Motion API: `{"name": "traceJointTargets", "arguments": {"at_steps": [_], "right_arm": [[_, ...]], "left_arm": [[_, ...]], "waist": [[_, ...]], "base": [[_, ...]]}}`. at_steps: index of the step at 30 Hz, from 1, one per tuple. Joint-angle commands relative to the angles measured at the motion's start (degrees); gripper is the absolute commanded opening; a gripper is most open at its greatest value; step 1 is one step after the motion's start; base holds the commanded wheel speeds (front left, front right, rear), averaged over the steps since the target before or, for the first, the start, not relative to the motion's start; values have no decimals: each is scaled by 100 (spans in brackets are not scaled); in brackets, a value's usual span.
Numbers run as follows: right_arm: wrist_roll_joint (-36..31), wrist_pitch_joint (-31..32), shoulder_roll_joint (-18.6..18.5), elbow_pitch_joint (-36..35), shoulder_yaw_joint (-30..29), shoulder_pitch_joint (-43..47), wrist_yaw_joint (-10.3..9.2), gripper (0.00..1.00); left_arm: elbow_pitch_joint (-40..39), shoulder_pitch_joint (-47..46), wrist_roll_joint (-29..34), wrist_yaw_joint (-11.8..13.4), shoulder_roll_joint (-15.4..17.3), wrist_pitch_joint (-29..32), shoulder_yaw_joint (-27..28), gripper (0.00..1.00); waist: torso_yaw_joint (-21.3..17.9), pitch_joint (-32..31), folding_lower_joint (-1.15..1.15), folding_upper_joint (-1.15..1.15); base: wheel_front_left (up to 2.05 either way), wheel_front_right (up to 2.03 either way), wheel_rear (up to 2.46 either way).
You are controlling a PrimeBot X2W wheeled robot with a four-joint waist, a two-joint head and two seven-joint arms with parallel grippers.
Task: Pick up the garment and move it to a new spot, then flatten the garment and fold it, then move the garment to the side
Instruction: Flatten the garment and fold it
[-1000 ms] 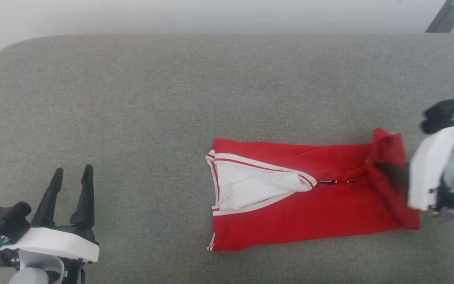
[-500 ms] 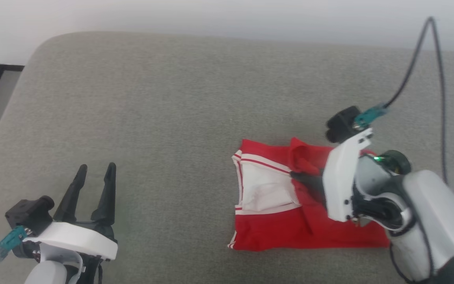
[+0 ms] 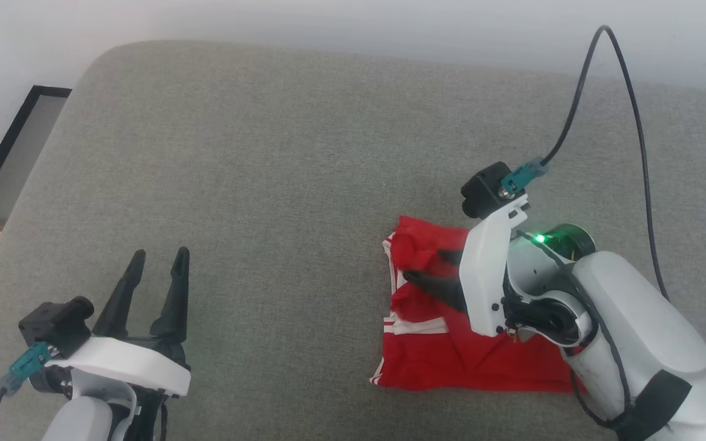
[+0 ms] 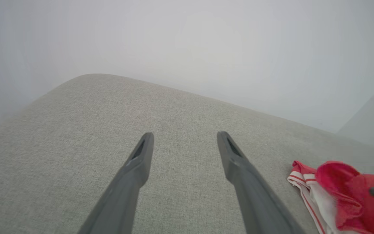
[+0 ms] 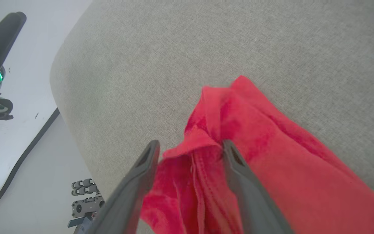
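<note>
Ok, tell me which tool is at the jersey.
The right tool, jaws spread over a bunched fold of the jersey. The left tool is open over the cushion, well apart from it.

The garment (image 3: 451, 361) is soft red cloth, matt and faintly fuzzy. The cushion (image 3: 236, 153) is coarse grey woven fabric, matt. The left gripper (image 4: 185, 135) and right gripper (image 5: 190, 143) look like smooth, matt dark plastic; the right arm shell (image 3: 635, 318) looks like glossy white plastic.

Grey woven-fabric surface (image 3: 267, 153) with rounded corner, plain white wall (image 3: 328, 18) behind, black-framed panel (image 3: 16, 153) at left, pale floor (image 5: 28, 182).
</note>
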Motion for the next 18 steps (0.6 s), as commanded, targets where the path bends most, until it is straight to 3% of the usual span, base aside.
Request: {"name": "traceJointTargets", "arguments": {"at_steps": [1,7,18], "right_arm": [[26,-60,-13,-17,12,-67,0,100],[104,-394,-235,-218,16,-148,0,100],[-158,-1544,-879,-623,-744,358,0,100]], "left_arm": [[6,-45,15,-13,-5,-24,25,100],[-44,11,54,-55,1,-26,187,100],[-139,260,202,-82,96,-27,529,100]], "waist": [[-19,-5,0,0],[-210,-56,0,0],[-809,-247,0,0]], "base": [[0,0,0],[0,0,0],[0,0,0]]}}
